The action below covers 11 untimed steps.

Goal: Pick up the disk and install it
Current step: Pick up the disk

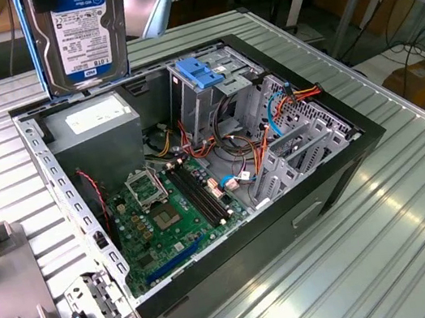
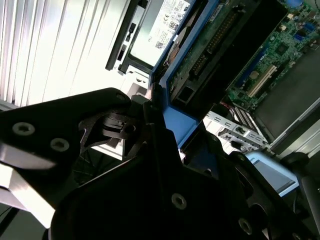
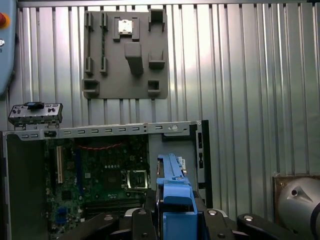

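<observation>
Held disk (image 1: pixel 79 34) upright in pincer (image 3: pixel 176 219), fingers clamped tight on its edges. Hung just above power supply (image 1: pixel 95 124) of open computer case (image 1: pixel 242 277) on ribbed metal counter (image 1: pixel 387 260).

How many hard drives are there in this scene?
1: the disk, held by the gripper above the open computer case, at the exterior view's top left. Others may sit hidden inside the metal drive cage.

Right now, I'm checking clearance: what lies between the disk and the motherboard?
The grey power supply. In the exterior view it sits just below the disk and beside the motherboard.
</observation>
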{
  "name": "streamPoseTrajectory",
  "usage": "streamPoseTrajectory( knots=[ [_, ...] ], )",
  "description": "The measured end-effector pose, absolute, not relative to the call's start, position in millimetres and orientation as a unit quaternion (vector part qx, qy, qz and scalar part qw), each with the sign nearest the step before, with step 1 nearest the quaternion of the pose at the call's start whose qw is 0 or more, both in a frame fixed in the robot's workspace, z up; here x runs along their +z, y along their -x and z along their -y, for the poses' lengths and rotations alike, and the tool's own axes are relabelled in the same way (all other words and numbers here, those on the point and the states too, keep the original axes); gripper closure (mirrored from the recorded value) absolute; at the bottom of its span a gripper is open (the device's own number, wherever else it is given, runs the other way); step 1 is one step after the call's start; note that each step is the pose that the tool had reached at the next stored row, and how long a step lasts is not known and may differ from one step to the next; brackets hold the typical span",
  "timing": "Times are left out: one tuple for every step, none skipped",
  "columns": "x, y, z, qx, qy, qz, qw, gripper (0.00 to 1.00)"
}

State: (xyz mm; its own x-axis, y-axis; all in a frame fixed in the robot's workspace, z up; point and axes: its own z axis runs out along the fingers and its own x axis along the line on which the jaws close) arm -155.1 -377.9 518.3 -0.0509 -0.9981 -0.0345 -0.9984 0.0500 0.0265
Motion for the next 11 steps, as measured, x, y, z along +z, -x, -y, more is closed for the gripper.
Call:
streamPoseTrajectory(
  knots=[
    [518.2,153.0,377.9,0.021,0.689,-0.725,0.003,0.63],
    [518.3,151.8,377.9,0.022,0.689,-0.725,0.003,0.63],
    [518.3,150.8,377.9,0.022,0.689,-0.725,0.003,0.63],
    [518.2,149.1,378.0,0.022,0.689,-0.725,0.003,0.63],
    [518.3,148.1,378.0,0.022,0.689,-0.725,0.003,0.63],
    [518.2,147.2,378.0,0.022,0.689,-0.725,0.003,0.63],
    [518.2,146.1,378.1,0.022,0.689,-0.725,0.003,0.63],
    [518.2,145.2,378.1,0.022,0.689,-0.725,0.003,0.63],
    [518.2,143.5,378.2,0.022,0.689,-0.725,0.003,0.63],
    [518.2,141.9,378.2,0.022,0.689,-0.725,0.003,0.63],
    [518.2,140.9,378.2,0.022,0.689,-0.725,0.003,0.63]
  ],
)
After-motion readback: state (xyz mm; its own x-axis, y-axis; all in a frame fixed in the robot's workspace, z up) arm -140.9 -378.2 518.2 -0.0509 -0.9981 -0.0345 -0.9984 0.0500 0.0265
